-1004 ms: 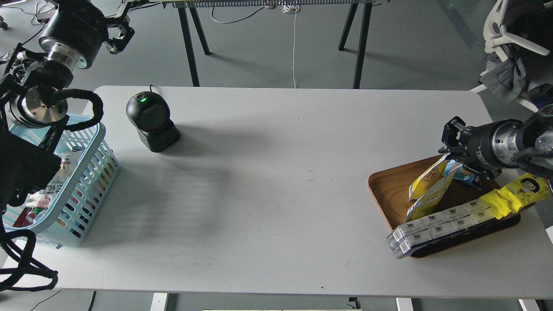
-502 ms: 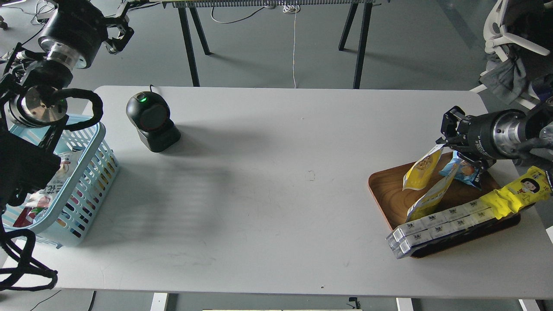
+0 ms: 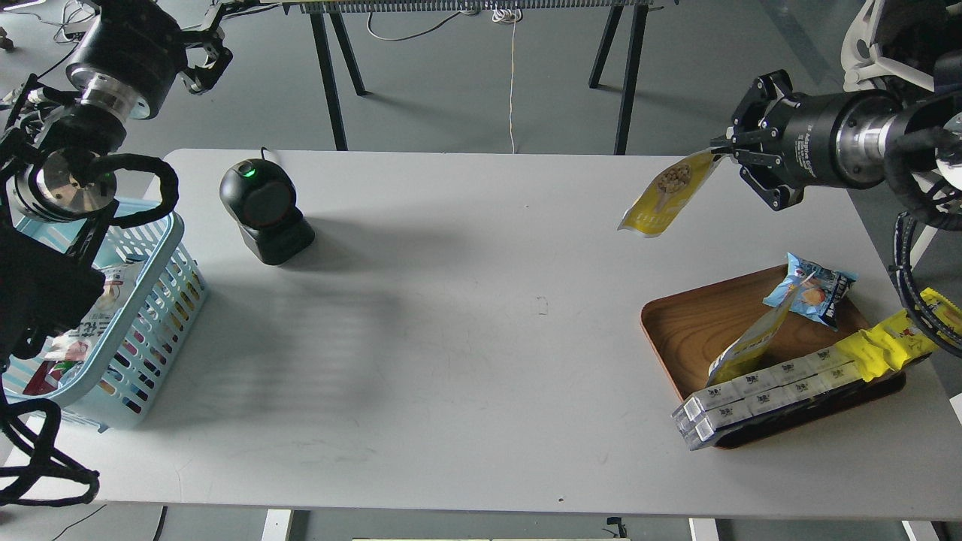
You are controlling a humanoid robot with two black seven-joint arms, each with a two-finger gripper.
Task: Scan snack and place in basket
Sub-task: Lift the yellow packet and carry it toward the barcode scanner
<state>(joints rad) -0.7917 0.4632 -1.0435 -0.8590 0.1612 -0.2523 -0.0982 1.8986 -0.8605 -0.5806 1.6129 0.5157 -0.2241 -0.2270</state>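
Raised from the tray since the earlier frames, the right gripper (image 3: 733, 158) now hangs above the table's far right part, clamped on the top edge of the snack (image 3: 665, 194), a flat pouch whose yellow face shows round beige nuts; the pouch dangles in the air, tilted down to the left, clear of the tabletop.

Items, largest first. One white rounded-rectangular table (image 3: 481, 353). One light-blue slotted plastic basket (image 3: 161, 300) at the left edge, holding several packets with print too small to read. One brown wooden tray (image 3: 680, 330) at the right. Two long clear packs of small white cartons (image 3: 766, 391), side by side across the tray's near rim; their dark marks cannot be read. One long yellow wrapper (image 3: 883, 347) lying over the tray's right end, partly behind the arm's cable. One second yellow-and-white pouch (image 3: 748, 342) leaning on its edge in the tray. One small blue packet (image 3: 815, 289) at the tray's far corner. One black rounded scanner (image 3: 264, 210) on the table near the basket, with one green light lit on top.

White lettering runs along the right gripper's body, too small to make out. The left gripper (image 3: 207, 56) sits at upper left, beyond the table; its fingers are dark and indistinct, so whether they are open or closed cannot be told, but nothing is seen held in them.
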